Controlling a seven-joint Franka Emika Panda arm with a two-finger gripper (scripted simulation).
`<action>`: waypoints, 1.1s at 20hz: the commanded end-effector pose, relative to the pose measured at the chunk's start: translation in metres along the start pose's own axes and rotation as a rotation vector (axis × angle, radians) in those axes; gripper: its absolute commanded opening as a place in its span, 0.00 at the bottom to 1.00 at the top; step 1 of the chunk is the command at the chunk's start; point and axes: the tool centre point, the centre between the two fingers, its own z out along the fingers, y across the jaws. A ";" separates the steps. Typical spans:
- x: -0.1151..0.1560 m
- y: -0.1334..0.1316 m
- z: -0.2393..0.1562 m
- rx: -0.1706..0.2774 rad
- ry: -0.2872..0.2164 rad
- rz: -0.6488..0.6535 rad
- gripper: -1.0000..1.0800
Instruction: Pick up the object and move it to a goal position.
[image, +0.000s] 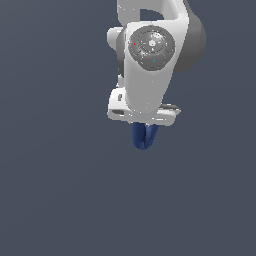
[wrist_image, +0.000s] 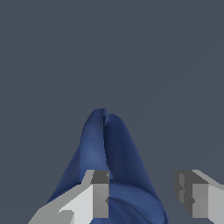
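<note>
I saw my gripper (wrist_image: 142, 194) around the bag (wrist_image: 107, 148), one finger (wrist_image: 99, 192) touching it and the other apart, so I could not tell if it held; the bag rested below the hand, I think not yet lifted

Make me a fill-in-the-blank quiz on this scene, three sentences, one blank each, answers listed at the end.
1. The bag between the pincer fingers is dark ____ in colour.
2. In the exterior view, the bag shows just ____ the white arm's hand.
3. The number of robot arms in the scene is ____.

Missing words: blue; below; one
</note>
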 end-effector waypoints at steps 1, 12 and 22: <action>0.007 -0.005 0.002 -0.001 -0.028 0.019 0.62; 0.028 -0.026 0.015 -0.013 -0.146 0.099 0.62; 0.036 -0.038 0.027 -0.028 -0.218 0.145 0.62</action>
